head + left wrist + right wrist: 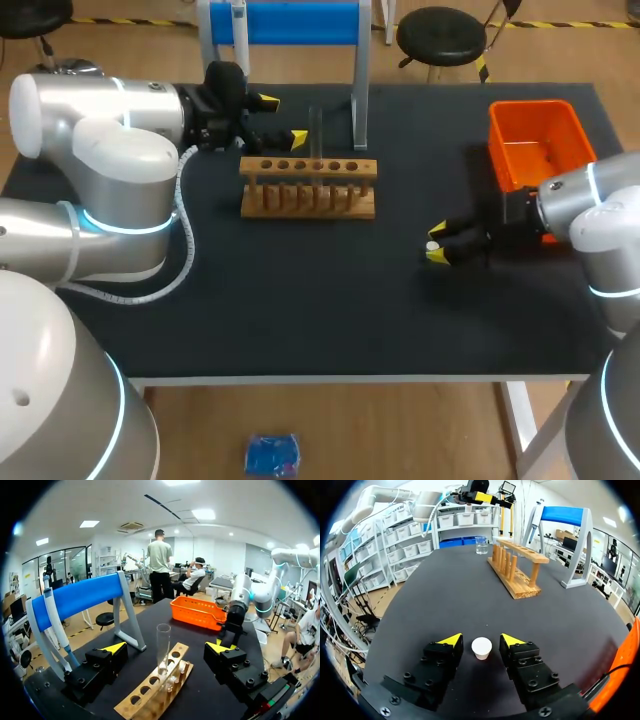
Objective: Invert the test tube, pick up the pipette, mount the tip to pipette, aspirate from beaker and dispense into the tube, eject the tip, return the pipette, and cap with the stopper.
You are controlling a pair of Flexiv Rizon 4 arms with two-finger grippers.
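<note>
On my black tabletop, the wooden rack sits near the far edge. The test tube stands upright in it, between my wide-open left hand. Toward the right edge, my right hand gapes around the white stopper without touching it.

Head view: orange bin — near corner hidden behind right arm; stopper visible between right fingertips.
</note>
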